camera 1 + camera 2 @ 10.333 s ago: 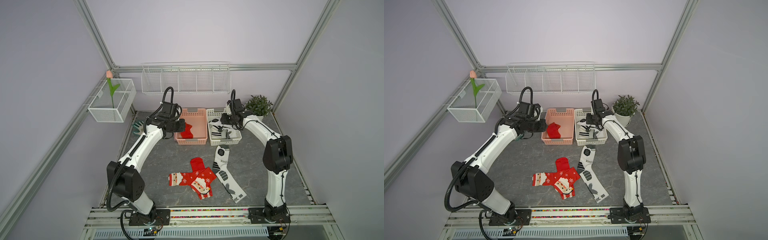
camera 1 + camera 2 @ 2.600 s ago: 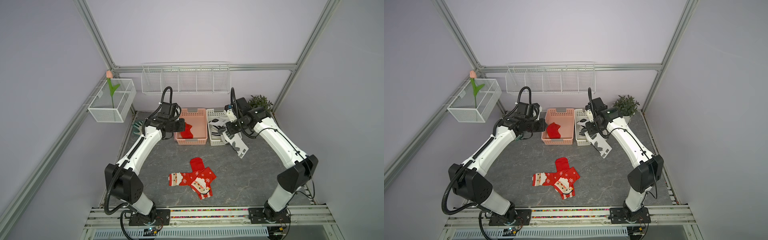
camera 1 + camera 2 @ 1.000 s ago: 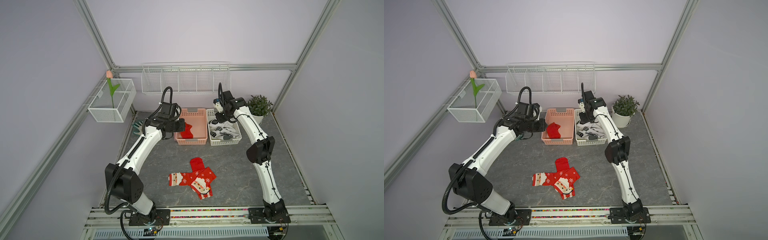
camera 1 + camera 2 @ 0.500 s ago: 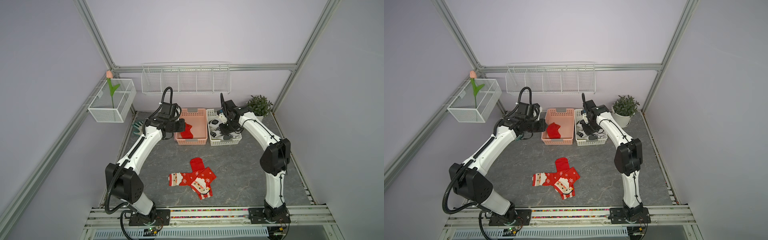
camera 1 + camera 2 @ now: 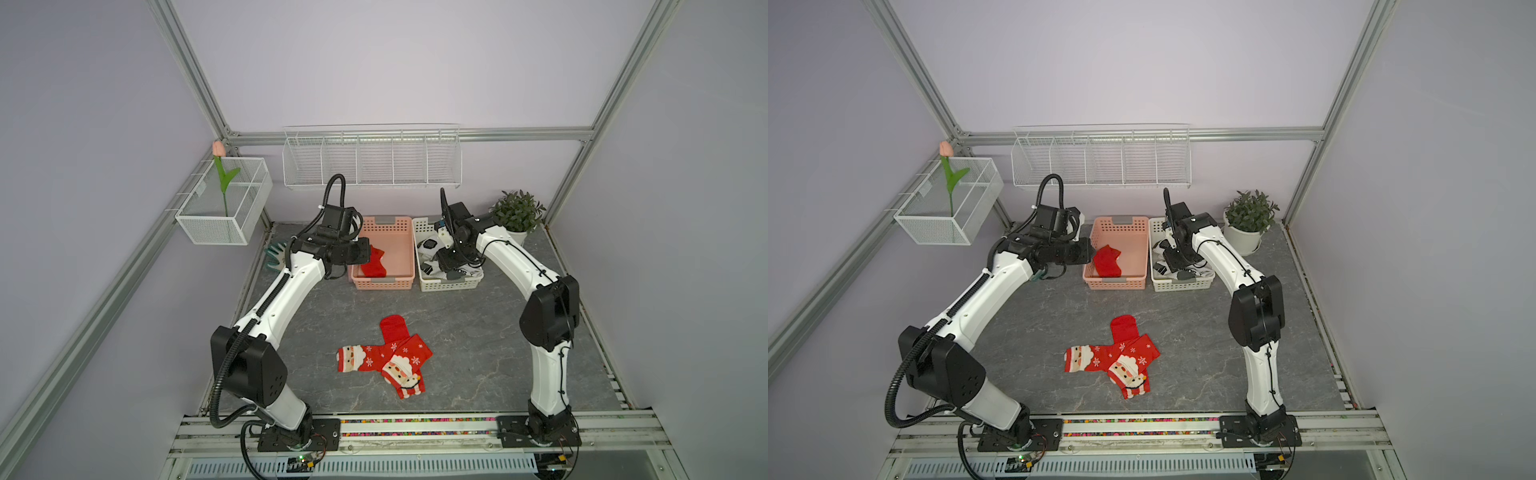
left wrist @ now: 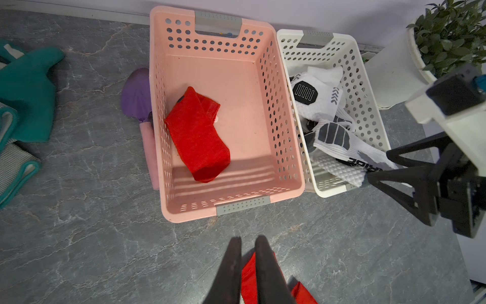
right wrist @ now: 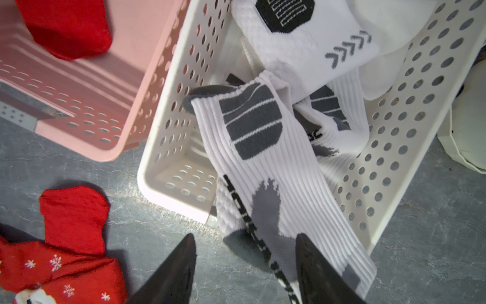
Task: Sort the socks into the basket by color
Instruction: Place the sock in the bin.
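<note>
In white basket [image 7: 168, 147], white socks [image 7: 263, 158].

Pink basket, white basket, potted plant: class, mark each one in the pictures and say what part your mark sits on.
pink basket [image 6: 244, 110], left wrist view, bare floor inside.
white basket [image 5: 1181, 284], a top view, its near wall.
potted plant [image 5: 517, 210], a top view, its leaves.

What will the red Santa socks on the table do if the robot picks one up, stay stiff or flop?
Probably flop: the Santa socks lie flat and creased like soft cloth. They look thin, so they are likely light. They overlap, so lifting one may drag another along.
</note>
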Robot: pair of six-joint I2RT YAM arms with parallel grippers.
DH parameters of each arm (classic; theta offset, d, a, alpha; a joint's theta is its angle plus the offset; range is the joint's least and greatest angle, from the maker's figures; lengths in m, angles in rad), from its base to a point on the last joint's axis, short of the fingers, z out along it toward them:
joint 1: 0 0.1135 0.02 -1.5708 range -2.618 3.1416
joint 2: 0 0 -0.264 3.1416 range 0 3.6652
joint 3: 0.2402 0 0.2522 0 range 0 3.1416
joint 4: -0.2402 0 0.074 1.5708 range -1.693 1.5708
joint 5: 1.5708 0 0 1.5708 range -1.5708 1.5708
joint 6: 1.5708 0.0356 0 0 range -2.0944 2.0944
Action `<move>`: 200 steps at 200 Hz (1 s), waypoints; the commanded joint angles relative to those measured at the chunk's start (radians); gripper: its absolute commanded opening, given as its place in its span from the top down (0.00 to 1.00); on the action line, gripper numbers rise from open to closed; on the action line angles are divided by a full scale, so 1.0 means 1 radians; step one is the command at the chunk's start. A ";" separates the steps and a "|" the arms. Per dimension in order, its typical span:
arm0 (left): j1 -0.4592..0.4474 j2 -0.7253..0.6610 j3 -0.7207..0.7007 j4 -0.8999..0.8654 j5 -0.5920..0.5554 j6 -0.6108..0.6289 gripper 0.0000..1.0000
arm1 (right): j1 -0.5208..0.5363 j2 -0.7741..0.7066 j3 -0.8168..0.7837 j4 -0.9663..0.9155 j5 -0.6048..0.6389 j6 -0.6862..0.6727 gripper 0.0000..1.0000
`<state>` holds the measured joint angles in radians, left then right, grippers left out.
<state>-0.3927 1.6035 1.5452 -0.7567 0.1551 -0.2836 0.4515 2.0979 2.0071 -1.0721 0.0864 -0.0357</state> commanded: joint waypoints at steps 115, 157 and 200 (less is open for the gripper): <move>0.008 -0.010 -0.009 -0.003 -0.002 -0.001 0.84 | -0.041 0.133 0.011 0.038 -0.001 0.024 0.76; 0.012 -0.010 -0.009 -0.003 0.000 -0.003 0.84 | -0.045 0.080 -0.040 0.165 0.051 0.063 0.83; 0.017 -0.010 -0.010 -0.001 -0.001 -0.003 0.83 | -0.050 0.008 -0.107 0.282 0.085 0.104 0.84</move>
<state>-0.3836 1.6035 1.5444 -0.7567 0.1551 -0.2836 0.4122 2.2005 1.9427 -0.8928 0.1322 0.0277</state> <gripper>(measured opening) 0.165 0.167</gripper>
